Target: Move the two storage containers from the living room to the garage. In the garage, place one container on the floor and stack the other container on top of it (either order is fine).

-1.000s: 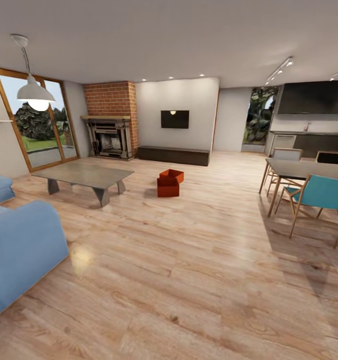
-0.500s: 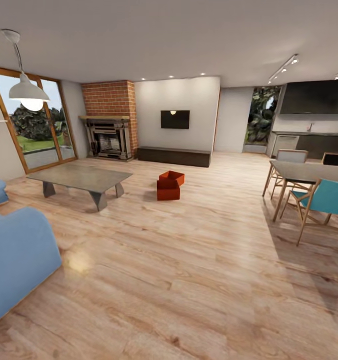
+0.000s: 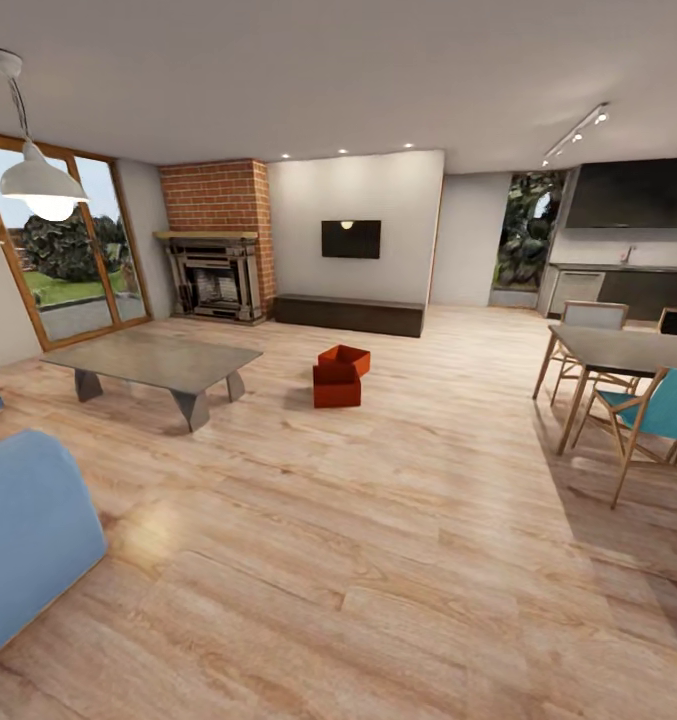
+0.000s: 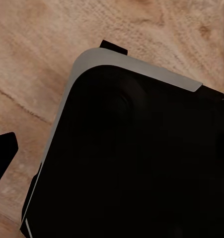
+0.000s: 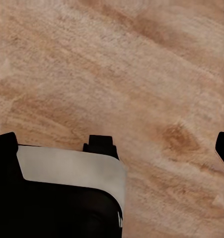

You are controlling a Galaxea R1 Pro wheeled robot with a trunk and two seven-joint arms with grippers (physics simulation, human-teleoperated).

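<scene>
- Containers first: from my head camera I see the two storage containers, both orange-red open-top bins, sitting on the pale wood-plank floor (image 3: 378,560) near the middle of the living room. The nearer container (image 3: 336,385) stands square to me; the farther container (image 3: 344,356) sits just behind it, turned at an angle, and the two look to be touching.
- Left of the bins, well apart from them, stands a low grey coffee table (image 3: 153,360).
- On the far wall I see a brick fireplace (image 3: 216,240), a black wall TV (image 3: 351,239), and a long low dark cabinet (image 3: 349,313) beneath the TV.
- A blue sofa (image 3: 23,535) fills the near left corner; a white pendant lamp (image 3: 36,180) hangs above that side.
- At the right stands a dining table (image 3: 628,350) with a teal chair (image 3: 663,415); dark kitchen units lie behind it.
- My left wrist camera shows a dark rounded body with a pale edge over the wood planks; I cannot tell whether that gripper is spread or closed.
- My right wrist camera shows bare planks, a dark body and dark tips at the frame edges; its state I also cannot tell.
</scene>
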